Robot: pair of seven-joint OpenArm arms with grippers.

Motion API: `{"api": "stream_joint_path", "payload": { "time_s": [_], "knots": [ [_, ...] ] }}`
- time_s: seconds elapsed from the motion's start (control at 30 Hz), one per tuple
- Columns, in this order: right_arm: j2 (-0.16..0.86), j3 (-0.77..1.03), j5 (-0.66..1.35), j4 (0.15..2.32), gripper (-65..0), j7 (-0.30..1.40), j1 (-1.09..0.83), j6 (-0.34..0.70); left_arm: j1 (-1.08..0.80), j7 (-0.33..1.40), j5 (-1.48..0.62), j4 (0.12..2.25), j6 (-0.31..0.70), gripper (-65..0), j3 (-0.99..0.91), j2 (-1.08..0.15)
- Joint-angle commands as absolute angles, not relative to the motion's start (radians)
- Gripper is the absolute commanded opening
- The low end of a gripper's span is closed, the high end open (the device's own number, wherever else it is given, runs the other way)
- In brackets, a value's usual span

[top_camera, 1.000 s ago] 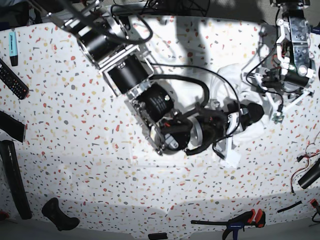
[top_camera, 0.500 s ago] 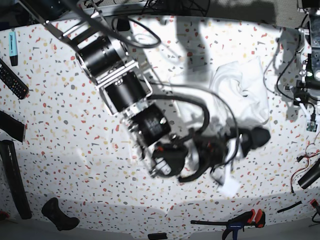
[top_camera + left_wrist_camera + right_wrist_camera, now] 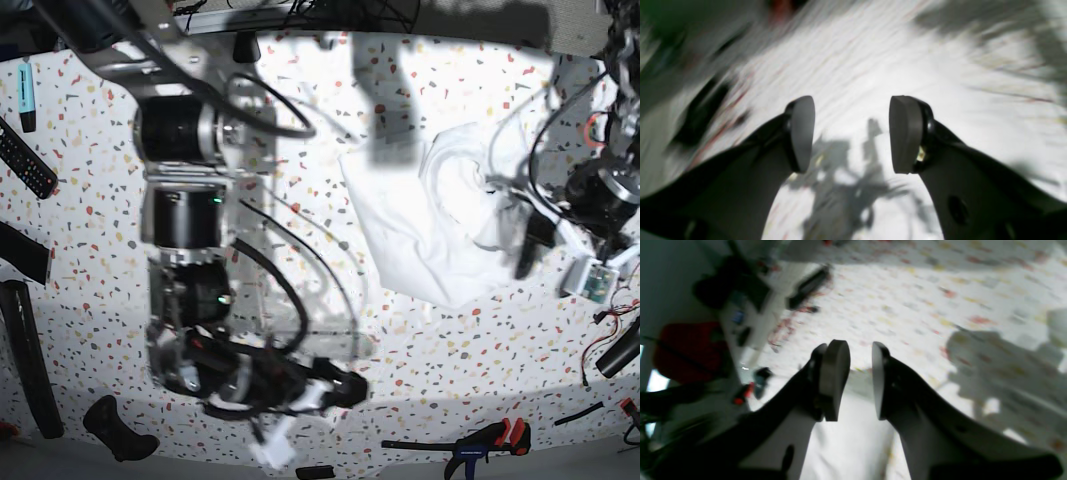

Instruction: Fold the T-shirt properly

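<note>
The white T-shirt (image 3: 430, 220) lies crumpled and unfolded on the speckled table (image 3: 100, 250), right of centre in the base view. My left gripper (image 3: 527, 250) hangs at the shirt's right edge. In the left wrist view the left gripper (image 3: 851, 133) is open wide over a blurred white surface, with nothing between its pads. My right gripper (image 3: 345, 388) is far from the shirt, near the table's front edge. In the right wrist view the right gripper (image 3: 860, 380) shows a narrow gap between its pads, with the speckled tabletop behind it.
A remote (image 3: 25, 160) and a blue marker (image 3: 27, 95) lie at the far left. Black parts (image 3: 25, 360) and a black handle (image 3: 120, 430) sit at the front left. A red-handled clamp (image 3: 485, 440) lies at the front edge, and cables (image 3: 615, 340) at the right.
My right arm has swung off the shirt, leftward and toward the table's front edge, uncovering the shirt. My left arm has risen at the shirt's right edge. Both views are motion-blurred.
</note>
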State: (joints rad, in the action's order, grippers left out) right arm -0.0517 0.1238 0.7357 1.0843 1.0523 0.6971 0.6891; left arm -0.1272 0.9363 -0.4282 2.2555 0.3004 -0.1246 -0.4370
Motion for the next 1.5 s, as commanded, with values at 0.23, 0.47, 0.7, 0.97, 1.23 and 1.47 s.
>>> {"api": "stream_joint_path", "payload": {
  "time_s": [0.23, 0.47, 0.7, 0.97, 1.23, 1.47],
  "knots": [
    [0.14, 0.124, 0.757, 1.1, -48.6, 1.047, 0.654, 0.698, -0.116, 0.904, -0.611, 2.278, 0.422, -31.0, -0.127, -0.277],
    [0.248, 0.124, 0.759, 1.1, -48.6, 1.047, 0.62, 0.698, -0.116, 0.902, -0.599, 2.274, 0.437, -31.1, 0.023, -0.15],
    [0.257, 0.124, 0.763, 1.1, -48.6, 1.047, 0.62, 0.698, -0.113, 0.693, -0.318, 2.12, 0.419, -31.1, 0.232, -0.083],
    [0.258, 0.124, 0.762, 1.1, -48.6, 1.04, 0.62, 0.698, -0.052, 0.523, 0.009, 1.848, 0.377, -31.1, 0.256, -0.088],
    [0.258, 0.124, 0.762, 1.1, -48.6, 1.04, 0.62, 0.698, -0.053, 0.479, 0.104, 1.779, 0.377, -31.1, 0.256, -0.188],
    [0.258, 0.124, 0.762, 1.1, -48.6, 1.042, 0.62, 0.698, -0.067, 0.424, 0.07, 1.731, 0.277, -31.1, 0.256, -0.281]
  ]
}}
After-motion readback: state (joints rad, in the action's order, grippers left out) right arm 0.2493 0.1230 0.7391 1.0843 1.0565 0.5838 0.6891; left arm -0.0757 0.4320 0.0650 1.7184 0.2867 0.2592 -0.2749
